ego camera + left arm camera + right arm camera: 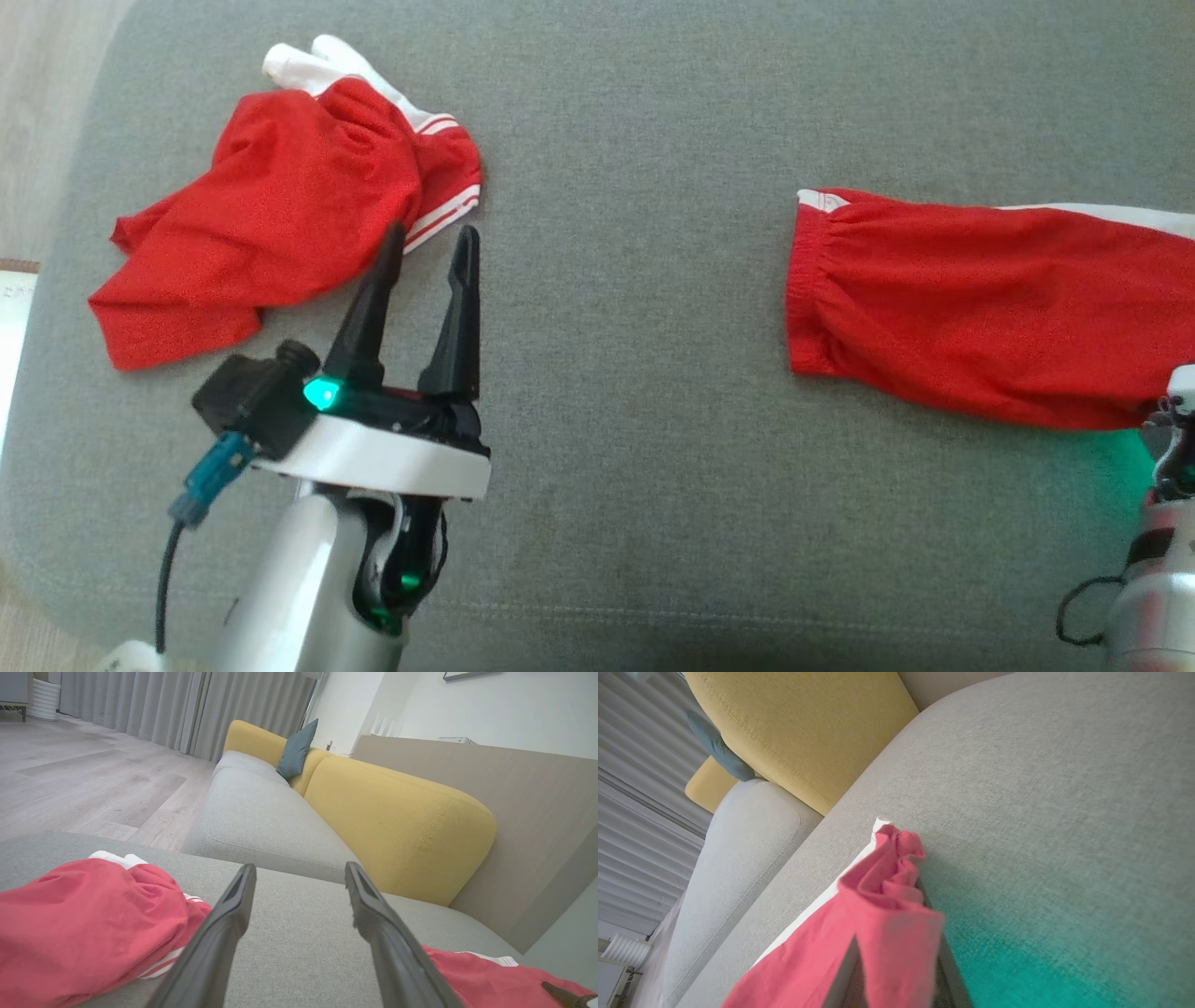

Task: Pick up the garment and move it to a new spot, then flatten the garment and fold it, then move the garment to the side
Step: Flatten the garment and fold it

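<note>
Right gripper [1172, 437] sat at the near right edge, clenched on the garment [980, 299]. In the right wrist view we saw red cloth [887, 924] bunched and draped over its fingers. The garment lay mostly flat at the right of the cushion [635, 373], its gathered waistband toward the middle and a white stripe along the far edge. The held part was its near right corner.

Left gripper [432, 233] was released, jaws wide apart, nothing between them. It pointed away from the robot at the near left. A second garment [271, 224], red with white trim and crumpled, lay at the far left. The left finger's tip overlapped its striped hem; we could not tell whether they touched. In the left wrist view this second garment [84, 919] lay left of the fingers [224, 924], and the garment [490, 980] lay to their right. The two garments were well apart, with bare cushion between them.

Surface: grey woven seat cushion with a stitched seam along the near edge. A green glow [1111, 457] fell on it beside the right gripper.

Room: yellow backrests [397, 821], a blue-grey pillow [296, 749], a brown panel [537, 812] behind them. Pale wood floor [84, 774] and grey curtains [163, 704] lay beyond.
</note>
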